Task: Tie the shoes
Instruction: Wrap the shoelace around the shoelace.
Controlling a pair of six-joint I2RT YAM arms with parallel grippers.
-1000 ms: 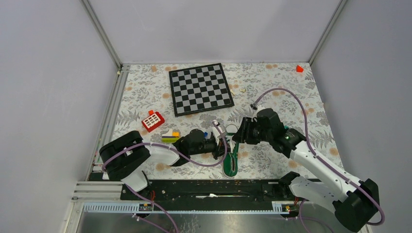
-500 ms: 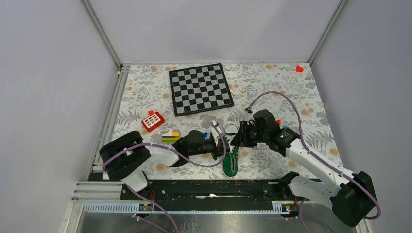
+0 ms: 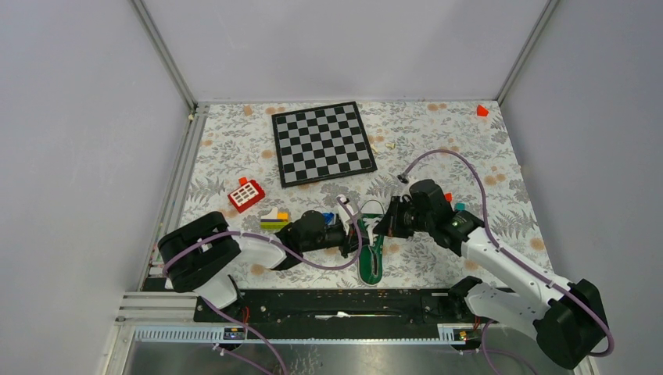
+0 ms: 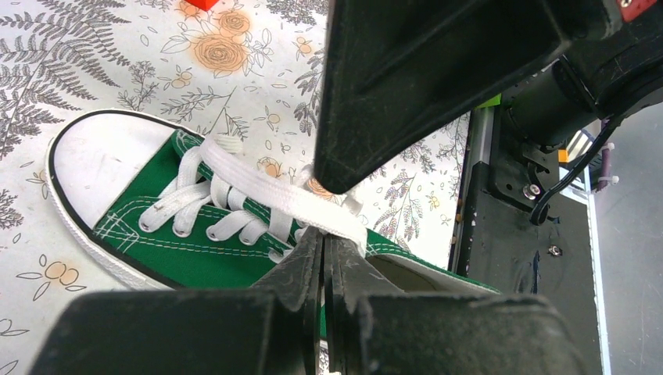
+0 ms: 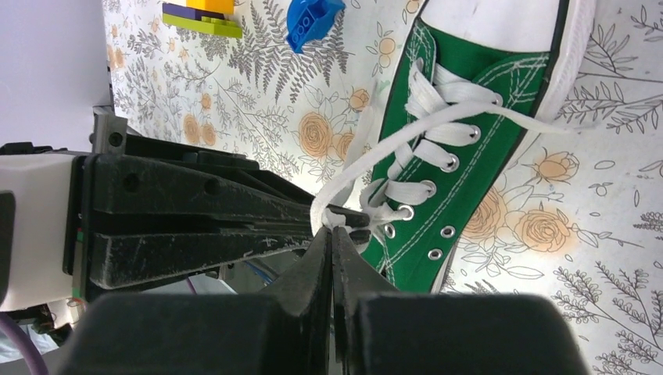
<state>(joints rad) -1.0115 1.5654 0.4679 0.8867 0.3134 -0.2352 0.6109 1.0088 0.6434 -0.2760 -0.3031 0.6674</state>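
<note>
I see both arms reaching low and inward, meeting over the green sneaker (image 3: 374, 258), which lies on the near side of the chessboard (image 3: 323, 143), the left gripper (image 4: 323, 241) and right gripper (image 5: 331, 229) each pinched tight on its white laces (image 4: 274, 195).

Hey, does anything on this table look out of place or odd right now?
The white lace of the green sneaker is undone, pinched by the left gripper and right gripper. The chessboard lies askew, and a lone red block sits in the far right corner.
</note>
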